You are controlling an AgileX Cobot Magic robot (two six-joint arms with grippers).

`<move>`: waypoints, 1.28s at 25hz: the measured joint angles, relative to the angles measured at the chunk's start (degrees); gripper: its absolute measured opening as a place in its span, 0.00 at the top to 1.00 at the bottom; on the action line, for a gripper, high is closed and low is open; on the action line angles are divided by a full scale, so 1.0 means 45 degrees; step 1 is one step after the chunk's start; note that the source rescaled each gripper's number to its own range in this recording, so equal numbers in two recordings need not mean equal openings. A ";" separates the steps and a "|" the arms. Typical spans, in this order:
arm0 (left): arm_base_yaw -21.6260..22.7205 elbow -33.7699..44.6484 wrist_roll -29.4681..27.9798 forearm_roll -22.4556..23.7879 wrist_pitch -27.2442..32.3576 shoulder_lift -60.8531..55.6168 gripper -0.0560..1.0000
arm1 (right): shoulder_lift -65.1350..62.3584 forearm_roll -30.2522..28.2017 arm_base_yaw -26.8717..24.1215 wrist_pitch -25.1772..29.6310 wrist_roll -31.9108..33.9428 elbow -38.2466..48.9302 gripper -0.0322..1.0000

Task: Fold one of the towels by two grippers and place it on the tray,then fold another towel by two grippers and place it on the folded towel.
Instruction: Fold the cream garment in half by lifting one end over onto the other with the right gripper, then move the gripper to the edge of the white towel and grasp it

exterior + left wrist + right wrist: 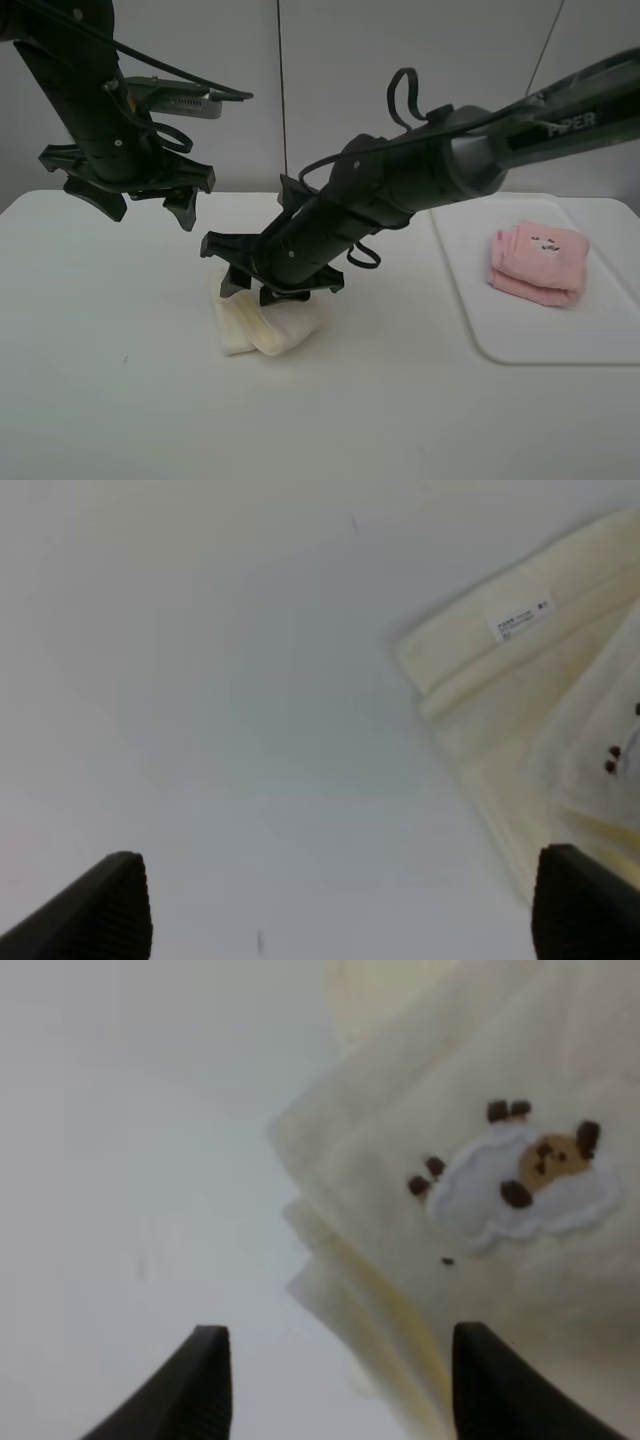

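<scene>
so the right pincer (262, 290) is parked right on top of the cream towel (268, 330), and its own bulk covers most of the cloth from the high camera. all you get is a lumpy folded wad poking out underneath. on its wrist camera the jaws stand roughly halfway apart, with the towel's stacked folded edge running down between them toward one fingertip (495, 1395). the very tips are in view, but honestly can't tell if it's pinching the cloth or just sitting over it. a little sheep patch (525, 1175) faces up just past the fingers, a bit blurry. the left pincer (148, 205) hangs in the air near the right one, higher up and off to one side of the towel, jaws spread wide with nothing in them. its wrist view mostly shows bare table (200, 680) past the two fingertips, plus a corner of the cream towel with a white label (520, 618) printed too small to read. the pink towel (538, 262) sits folded in a thick bundle on the tray (465, 285), well apart from both pincers, back along the right arm (420, 180). the tray's far end is cut off by the frame, and that arm with its looped cables (405, 95) crosses in front of the table's back edge.
</scene>
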 joint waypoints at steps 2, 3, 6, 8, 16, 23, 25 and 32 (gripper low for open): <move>0.0000 0.0000 0.0000 0.0064 0.0000 0.0000 0.06 | -0.0153 -0.0024 0.0000 0.0294 -0.0382 -0.0299 0.52; 0.0000 0.0000 0.0000 0.0101 0.0000 0.0000 0.06 | -0.0239 -0.0041 0.0000 0.0468 -0.0579 -0.0431 0.52; 0.0000 0.0000 0.0000 0.0193 0.0086 0.0000 0.06 | -0.0593 -0.0610 0.0000 0.0708 -0.1006 -0.0706 0.52; 0.0000 0.0000 0.0000 0.0237 0.0115 0.0000 0.06 | -0.0828 -0.1505 0.0000 0.0822 -0.1093 -0.0741 0.52; 0.0000 0.0000 0.0000 0.0274 0.0129 0.0000 0.06 | -0.1135 -0.7506 0.0000 0.2896 -0.1149 -0.0802 0.52; 0.0000 0.0000 0.0000 0.0274 0.0153 0.0000 0.06 | -0.1135 -1.2376 0.0000 0.5755 -0.1229 -0.0802 0.45; 0.0000 0.0000 0.0000 0.0274 0.0153 0.0000 0.06 | -0.1135 -1.2413 0.0000 0.6200 -0.1379 -0.0802 0.44; 0.0000 0.0000 0.0000 0.0274 0.0196 0.0000 0.06 | -0.1135 -0.9992 0.0000 0.7215 -0.1577 -0.0802 0.43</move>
